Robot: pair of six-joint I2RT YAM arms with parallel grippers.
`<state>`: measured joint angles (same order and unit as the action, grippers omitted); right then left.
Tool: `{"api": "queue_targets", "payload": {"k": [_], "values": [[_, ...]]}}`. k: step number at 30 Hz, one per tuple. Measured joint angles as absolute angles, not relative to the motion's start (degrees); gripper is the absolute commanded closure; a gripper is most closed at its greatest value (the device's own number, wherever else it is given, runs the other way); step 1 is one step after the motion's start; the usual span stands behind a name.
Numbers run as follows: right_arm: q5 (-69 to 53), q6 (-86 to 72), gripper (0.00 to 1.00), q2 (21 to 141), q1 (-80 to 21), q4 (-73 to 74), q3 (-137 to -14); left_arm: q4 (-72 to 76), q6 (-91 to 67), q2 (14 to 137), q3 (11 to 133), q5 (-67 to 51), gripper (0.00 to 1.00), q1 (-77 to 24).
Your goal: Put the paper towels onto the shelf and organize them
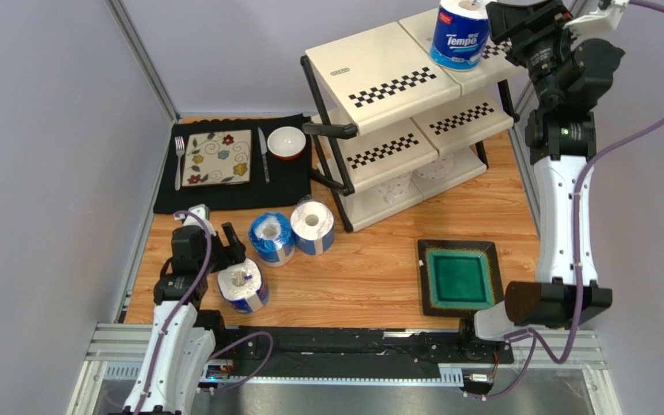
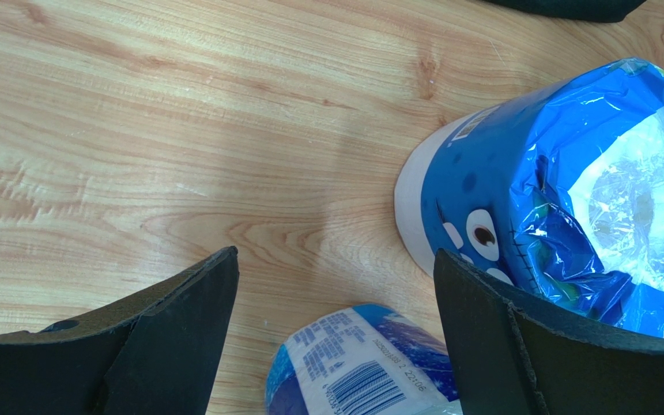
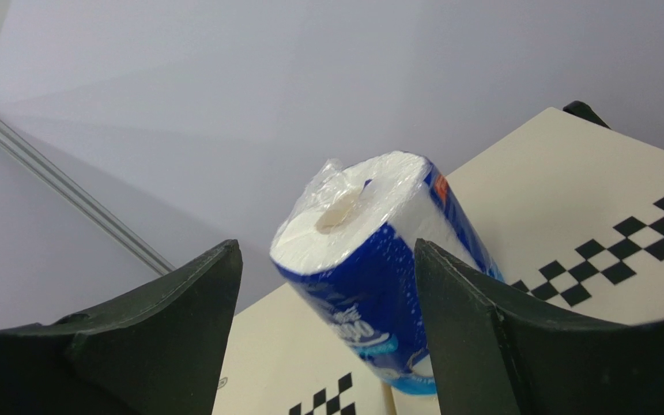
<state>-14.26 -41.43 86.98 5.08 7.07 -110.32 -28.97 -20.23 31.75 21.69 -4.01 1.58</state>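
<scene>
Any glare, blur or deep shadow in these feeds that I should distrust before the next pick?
Left wrist: glare patches on the crinkled blue wrapper of the standing roll, the table sharp. Right wrist: the shelf-top roll is smeared by motion blur but evenly lit. Top external: no blur, but the shelf shades its bottom tier, so the patterned rolls there read faintly.

This is a robotics lab cell staged as a home: plain grey panels [image 1: 41,130] wall in a wood-grain tabletop [image 1: 370,277], an aluminium rail [image 1: 119,335] runs along the near edge by the cabled left arm [image 1: 171,341] and right arm [image 1: 561,216], and the props are domestic (a black placemat [image 1: 283,181] laid with plate [image 1: 218,158], fork [image 1: 179,160], knife [image 1: 263,154] and bowl [image 1: 286,142], beside a checkered shelf [image 1: 370,69] and a green tray [image 1: 459,277]).
</scene>
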Motion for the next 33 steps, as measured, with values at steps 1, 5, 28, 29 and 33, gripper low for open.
{"api": "queue_targets", "payload": {"k": [1, 5, 28, 29, 33], "values": [[-13.93, -41.98, 0.23, 84.58, 5.08, 5.48, -107.46, -28.97, -20.23, 31.73, 21.69, -4.01, 0.09, 1.58], [-13.47, -43.20, 0.22, 74.02, 4.29, 4.01, -98.21, -28.99, -20.23, 31.70, 21.69, -3.97, 0.08, 1.58], [21.34, -32.77, 0.21, 74.39, -70.96, 10.81, -63.40, -29.15, -20.58, 30.09, 21.69, -0.73, 0.07, 1.58], [21.30, -33.47, 0.21, 75.85, -71.90, 10.79, -63.42, -29.19, -20.67, 29.91, 21.69, -0.12, 0.06, 1.58], [21.19, -36.25, 0.21, 81.67, -73.91, 11.62, -65.01, -29.56, -21.15, 28.58, 21.69, 2.61, 0.06, 1.58]]}}
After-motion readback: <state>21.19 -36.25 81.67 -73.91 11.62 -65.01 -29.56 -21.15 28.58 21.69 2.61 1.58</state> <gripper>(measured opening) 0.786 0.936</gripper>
